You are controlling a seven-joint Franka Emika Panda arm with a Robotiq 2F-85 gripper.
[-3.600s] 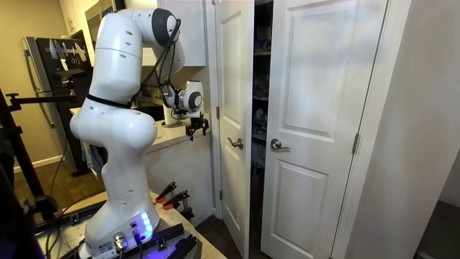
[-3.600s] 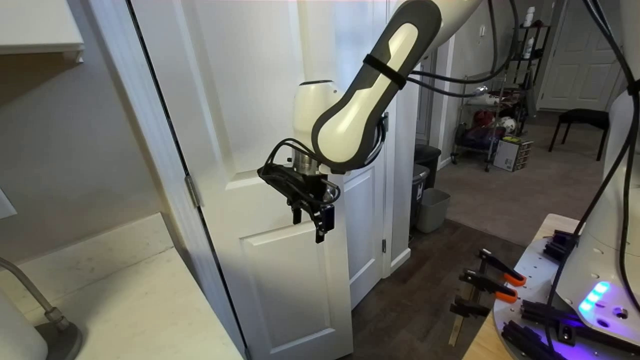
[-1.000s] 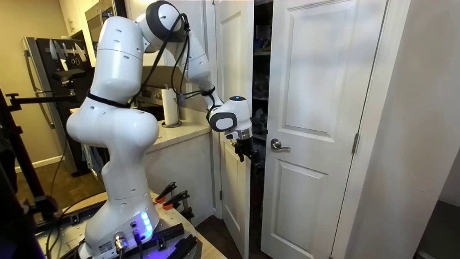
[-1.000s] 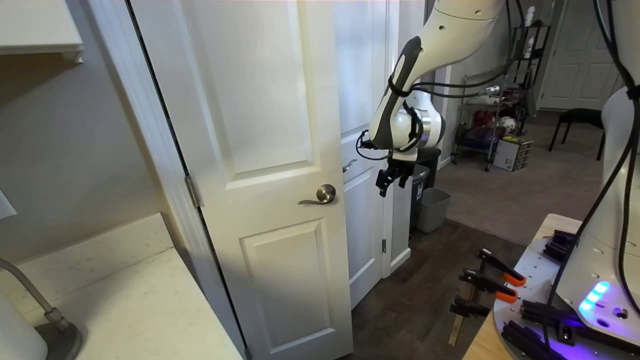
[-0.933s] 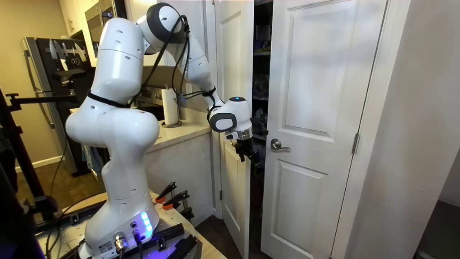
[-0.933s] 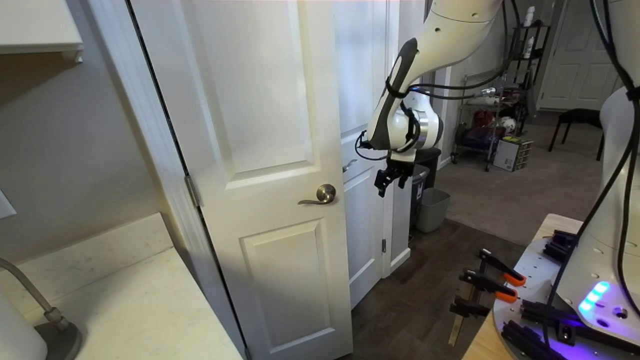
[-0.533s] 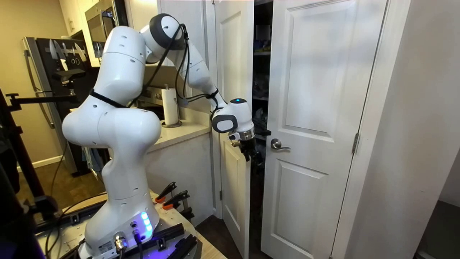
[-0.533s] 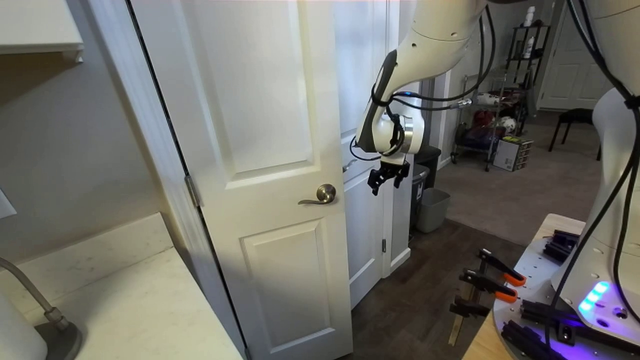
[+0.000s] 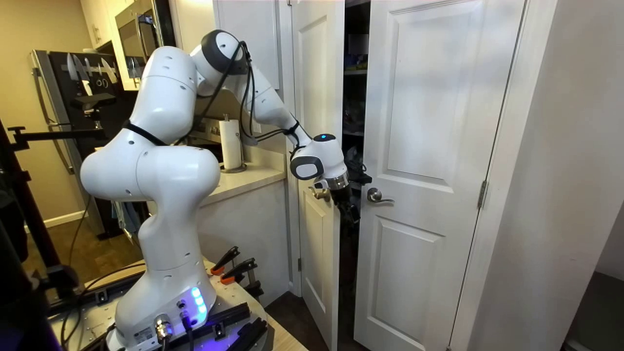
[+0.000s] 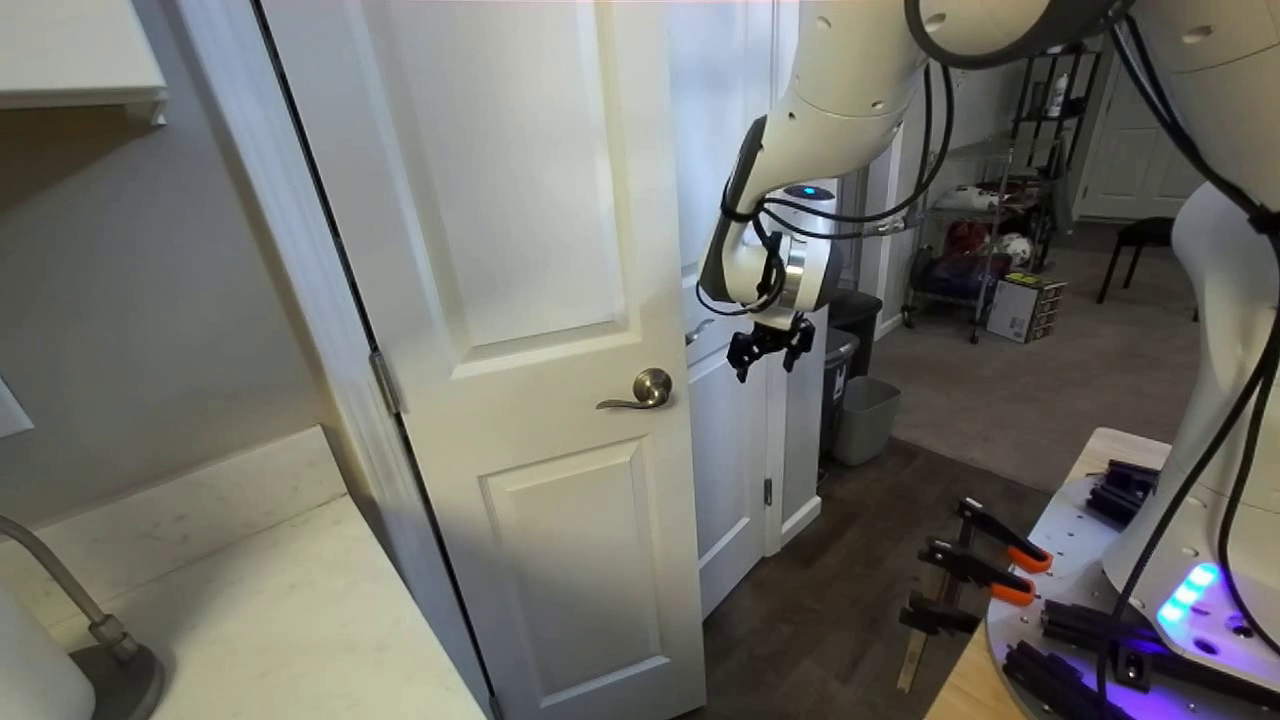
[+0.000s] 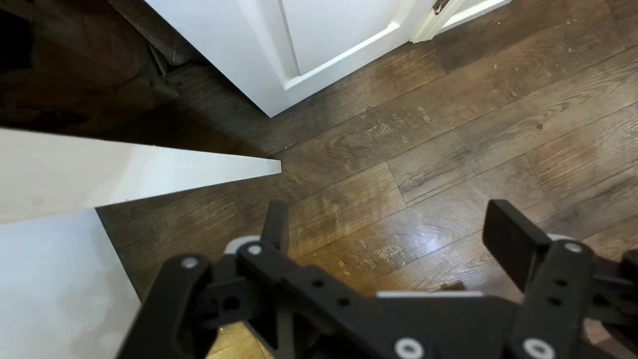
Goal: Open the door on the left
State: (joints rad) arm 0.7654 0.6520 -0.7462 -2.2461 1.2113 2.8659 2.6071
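The door (image 9: 319,87) stands ajar, with 2 fingers (image 11: 513,242) spread wide near it.

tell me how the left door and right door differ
In an exterior view, the left door looks turned more edge-on than the right door. The left door hinges on its left, the right door on its right. The left door's handle points left, the right door's handle points right. Both are white and panelled.
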